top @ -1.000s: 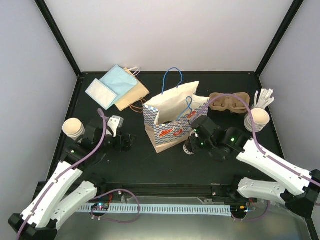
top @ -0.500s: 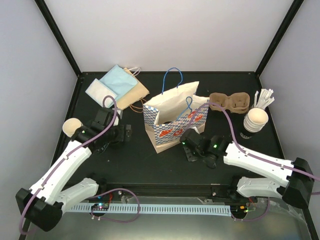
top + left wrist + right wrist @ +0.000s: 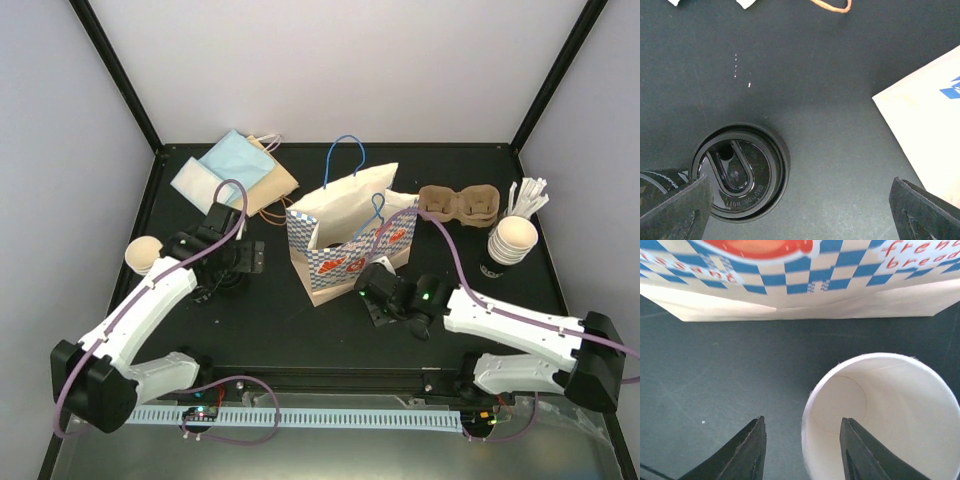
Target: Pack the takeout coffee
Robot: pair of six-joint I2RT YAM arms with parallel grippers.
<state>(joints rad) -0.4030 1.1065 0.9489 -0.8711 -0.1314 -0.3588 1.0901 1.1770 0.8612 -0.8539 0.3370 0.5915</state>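
A cream paper cup (image 3: pixel 890 410) stands upright and empty on the black table, just in front of the blue-checked bag (image 3: pixel 790 275). My right gripper (image 3: pixel 802 421) is open and straddles the cup's left wall, one finger inside and one outside, with a gap on both sides. A black lid (image 3: pixel 737 172) lies flat on the table. My left gripper (image 3: pixel 800 180) hangs wide open above it, with the lid close to its left finger (image 3: pixel 677 210). In the top view the left gripper (image 3: pixel 238 260) and right gripper (image 3: pixel 378 296) flank the bag (image 3: pixel 350 235). The brown two-hole tray (image 3: pixel 458 203) sits behind the bag, at back right.
Stacks of cups stand at the left edge (image 3: pixel 145 253) and at the right (image 3: pixel 513 238), with white stir sticks (image 3: pixel 528 195) behind the right stack. Blue and tan flat paper bags (image 3: pixel 235 172) lie at back left. A corner of the checked bag (image 3: pixel 930 130) reaches into the left wrist view.
The right arm has carried the cup leftward to the front of the bag and its jaws have opened off the rim. The left arm has swung back and right, over the lid.
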